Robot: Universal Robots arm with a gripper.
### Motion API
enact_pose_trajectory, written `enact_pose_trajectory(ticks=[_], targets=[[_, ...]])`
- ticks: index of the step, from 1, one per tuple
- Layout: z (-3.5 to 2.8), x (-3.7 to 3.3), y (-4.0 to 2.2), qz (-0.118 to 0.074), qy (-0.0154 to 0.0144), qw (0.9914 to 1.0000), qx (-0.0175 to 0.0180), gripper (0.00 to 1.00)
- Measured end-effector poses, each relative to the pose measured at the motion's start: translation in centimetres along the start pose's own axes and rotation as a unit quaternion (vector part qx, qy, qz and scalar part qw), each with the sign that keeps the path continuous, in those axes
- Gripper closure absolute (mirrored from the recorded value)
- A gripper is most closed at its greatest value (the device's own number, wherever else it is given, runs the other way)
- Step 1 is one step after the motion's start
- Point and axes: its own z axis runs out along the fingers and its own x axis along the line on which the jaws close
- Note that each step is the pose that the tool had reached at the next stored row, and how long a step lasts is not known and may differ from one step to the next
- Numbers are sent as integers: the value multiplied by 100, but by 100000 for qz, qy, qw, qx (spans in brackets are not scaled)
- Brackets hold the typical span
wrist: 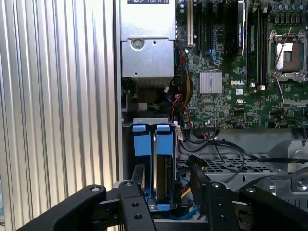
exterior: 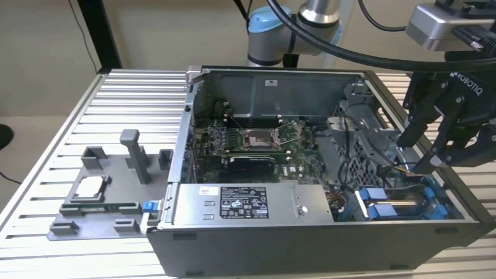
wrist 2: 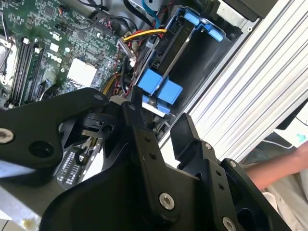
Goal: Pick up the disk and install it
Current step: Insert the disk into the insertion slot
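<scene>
The disk (exterior: 403, 209) stands on edge in the drive bay at the near corner of the open computer case (exterior: 256, 244), on the exterior view's right. Its silver body sits between bright blue carrier tabs (wrist: 144, 144). The same tabs appear in the second wrist view (wrist 2: 159, 89). My gripper (exterior: 422, 148) hangs just above that bay, open. In the first wrist view my gripper (wrist: 166, 180) has one black finger (wrist: 137, 178) on each side of the disk (wrist: 161, 178), with a gap to it. In the second wrist view my gripper (wrist 2: 159, 122) holds nothing.
Inside the case are a grey power supply box (exterior: 240, 203) and the green motherboard (exterior: 259, 138). Cables (wrist 2: 144, 33) run beside the bay. A grey fixture (exterior: 101, 197) with a small chip sits on the ribbed metal table (exterior: 116, 99). A person's hand (wrist 2: 288, 163) is off the table's side.
</scene>
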Motion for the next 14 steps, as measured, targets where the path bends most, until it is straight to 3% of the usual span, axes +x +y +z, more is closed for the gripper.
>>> enact_pose_trajectory(ticks=[4,14], targets=[[19,-26,-1,-4,122,100000,98,0],[122,-50,-28,-9,27,99994,1066,0]])
